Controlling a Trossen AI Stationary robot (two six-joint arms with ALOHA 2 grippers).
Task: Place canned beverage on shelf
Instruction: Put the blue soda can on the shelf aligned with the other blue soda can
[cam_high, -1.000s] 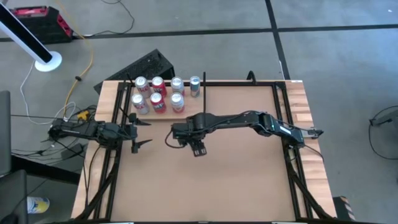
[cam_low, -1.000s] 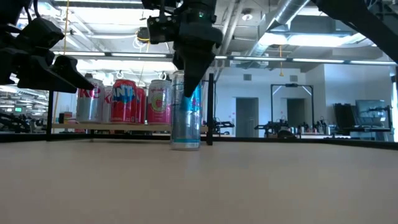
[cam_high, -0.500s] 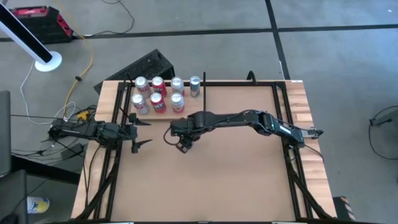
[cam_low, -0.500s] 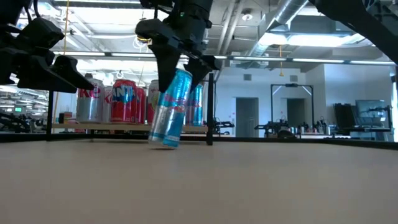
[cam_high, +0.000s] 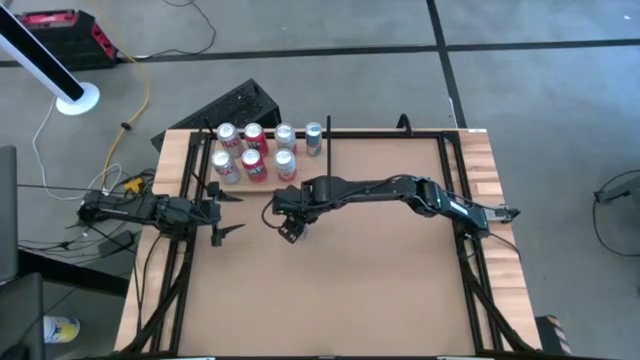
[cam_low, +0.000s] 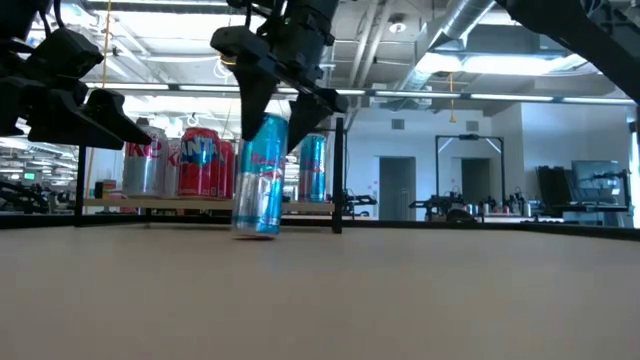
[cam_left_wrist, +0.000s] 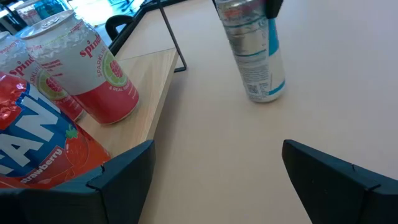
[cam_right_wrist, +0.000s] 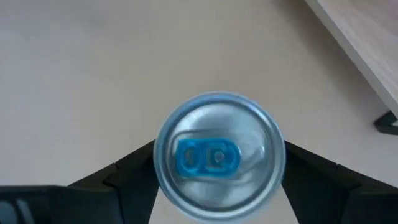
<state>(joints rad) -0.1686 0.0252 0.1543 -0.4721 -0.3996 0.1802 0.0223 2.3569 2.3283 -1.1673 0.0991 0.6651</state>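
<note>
**One can on the move, still short of the shelf**

Two fingers of the right gripper (cam_low: 268, 100) straddle the top of the blue can (cam_low: 258, 175), spread to its width and gripping it. A second ago the can stood upright farther right on the table (cam_high: 380, 290); it has since been carried left and now leans, its base at or just off the tabletop. That brings it just in front of the shelf (cam_left_wrist: 149, 81), where seven cans (cam_high: 252, 150) already stand, but it is not yet lifted onto the plank. The left gripper (cam_high: 222, 211) waits wide open and empty at the table's left edge.
</note>
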